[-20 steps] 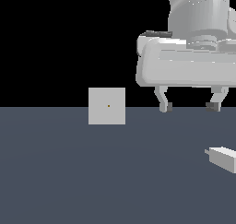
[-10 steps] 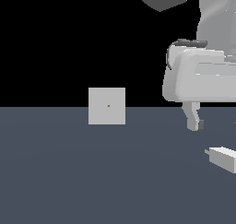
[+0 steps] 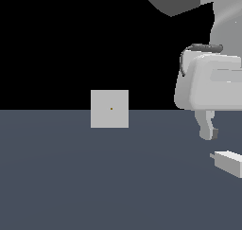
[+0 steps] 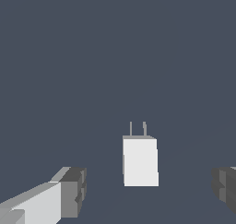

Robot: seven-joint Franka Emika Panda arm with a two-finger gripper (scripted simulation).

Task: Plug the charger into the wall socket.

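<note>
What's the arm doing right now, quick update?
Gripper open, hovering over the charger, not touching. Charger lies flat on the floor, prongs out. Socket stands off to the exterior view's left, nothing between.

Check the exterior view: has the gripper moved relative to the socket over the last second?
Yes. The gripper has shifted toward the exterior view's right, away from the wall socket, and now hangs above the charger.

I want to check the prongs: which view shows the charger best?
The wrist view: the whole charger lies there, both prongs visible, between the open hand's fingers. The exterior view cuts it off at its right edge.
</note>
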